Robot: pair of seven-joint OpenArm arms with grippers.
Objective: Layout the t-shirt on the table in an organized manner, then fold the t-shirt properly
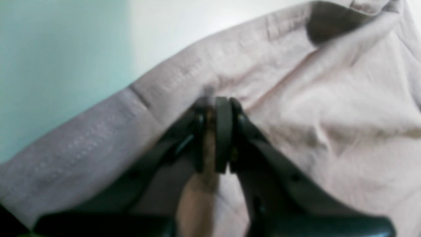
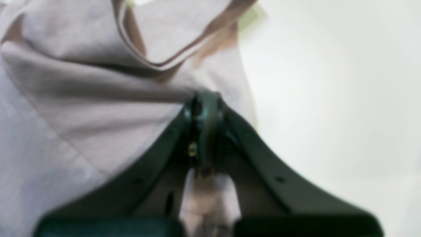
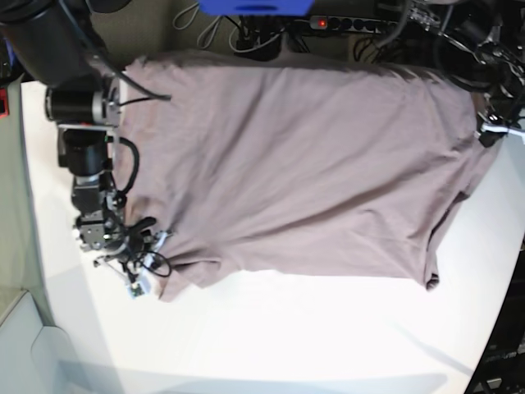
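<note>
T-shirt (image 3: 303,164): I see it spread wide across the table (image 3: 287,336), reaching its far edge; only the base view shows this.
Right gripper (image 2: 204,98): clamped on a fabric fold beside the table's bare side.
Left gripper (image 1: 215,105): pinched tight on the hem; barely visible in the base view.

Both wrist views blurred for me. T-shirt (image 3: 303,172) top edge runs off surface (image 3: 287,336), hidden past it. Left claw (image 1: 215,131) barely visible in base view, cropped at frame edge. Cloth between right claw (image 2: 204,131) tips indistinct.
</note>
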